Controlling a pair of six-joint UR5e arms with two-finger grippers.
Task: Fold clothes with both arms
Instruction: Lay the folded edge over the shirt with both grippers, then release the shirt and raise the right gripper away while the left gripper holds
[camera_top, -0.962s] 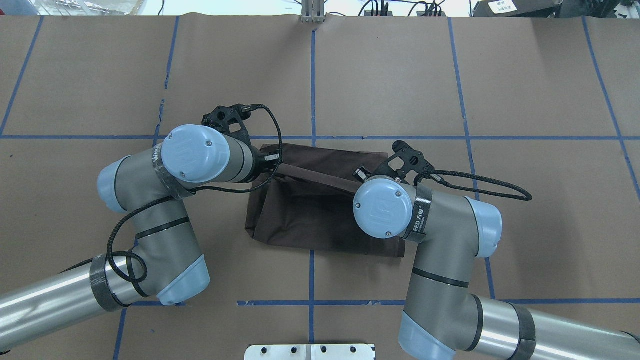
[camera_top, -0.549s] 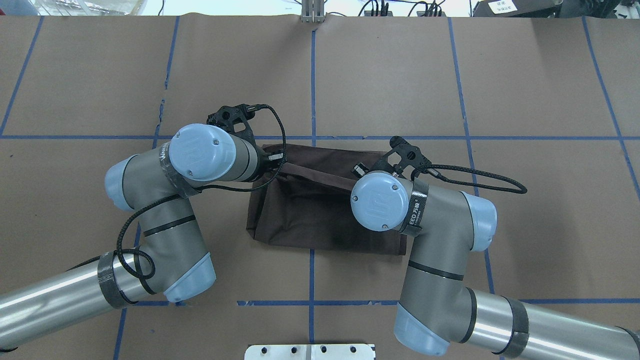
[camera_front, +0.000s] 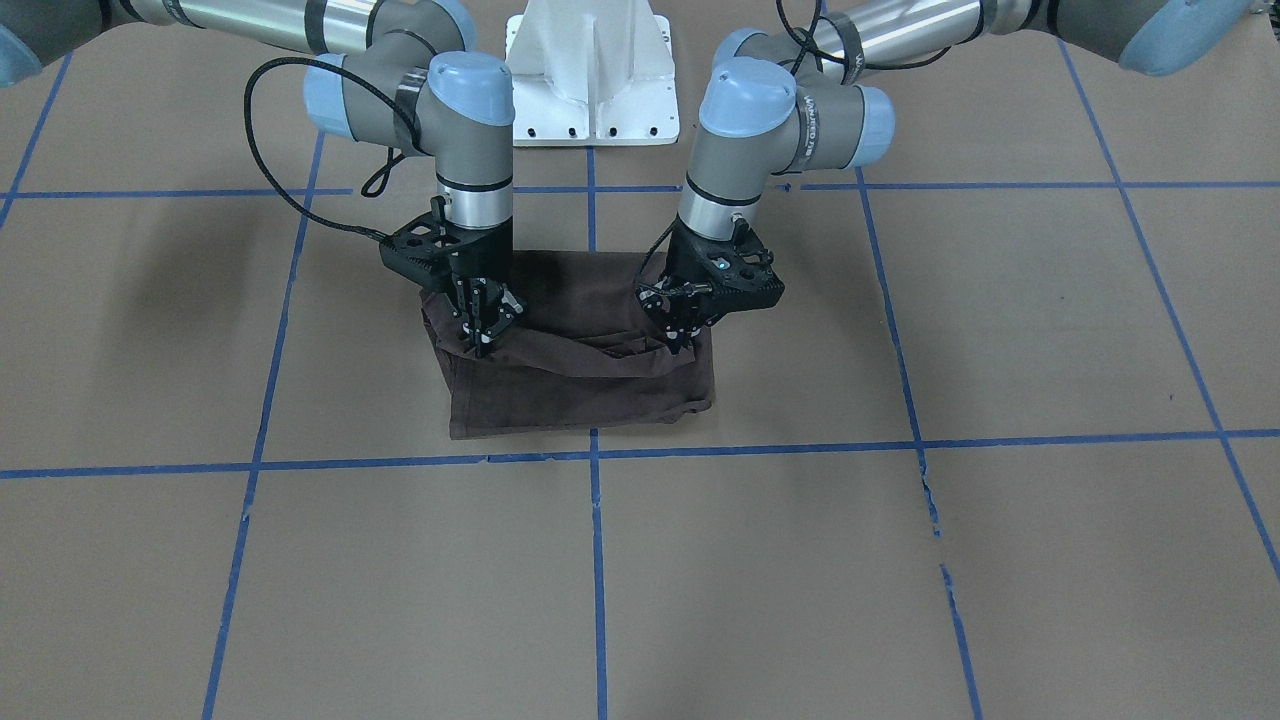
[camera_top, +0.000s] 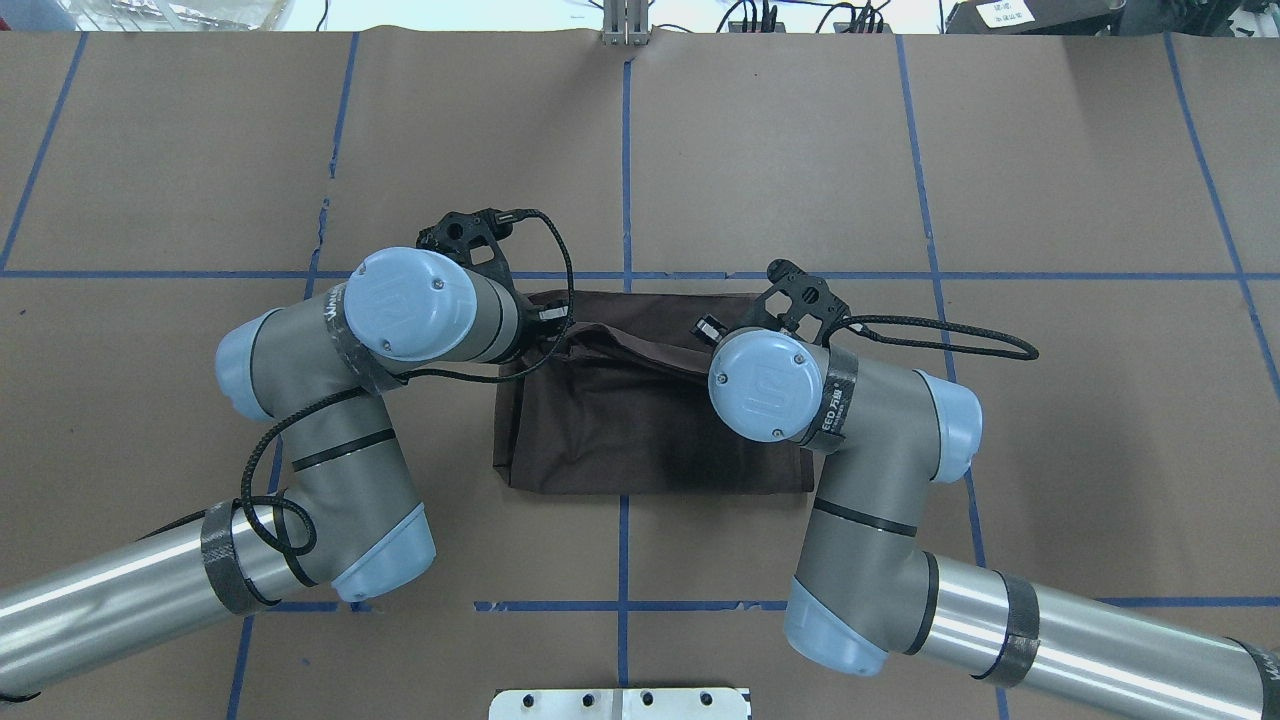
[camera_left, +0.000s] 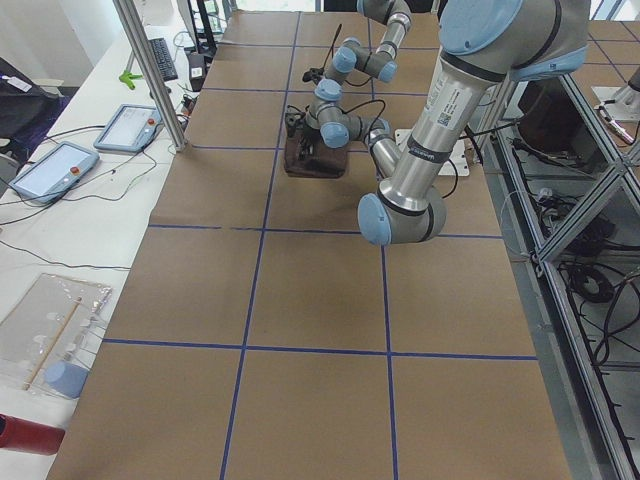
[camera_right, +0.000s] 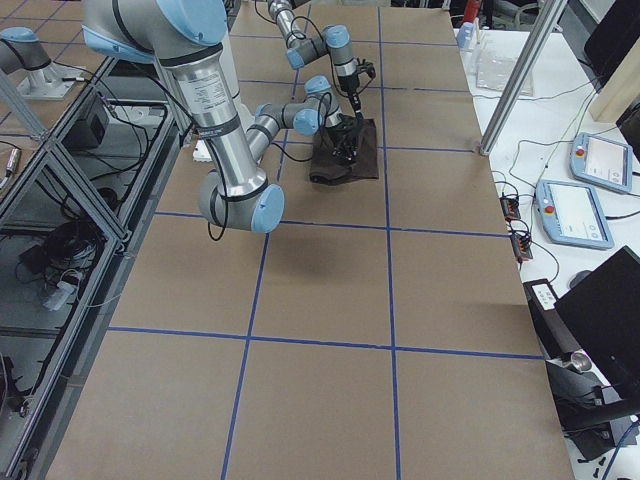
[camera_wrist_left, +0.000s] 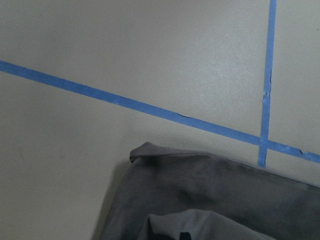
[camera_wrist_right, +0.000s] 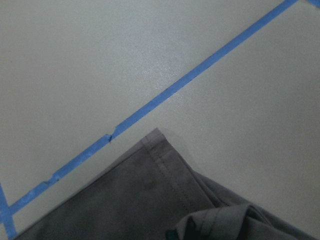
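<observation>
Left pincer and right pincer, both clamped on the shirt, are holding its edge nearly in place; the fold looks nearly done.

T-shirt: 1 | arms: 2, left arm, right arm | pedestal base: 1

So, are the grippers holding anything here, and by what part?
Both hold the T-shirt: the left gripper and right gripper each pinch one end of its lifted edge, stretched between them.
</observation>
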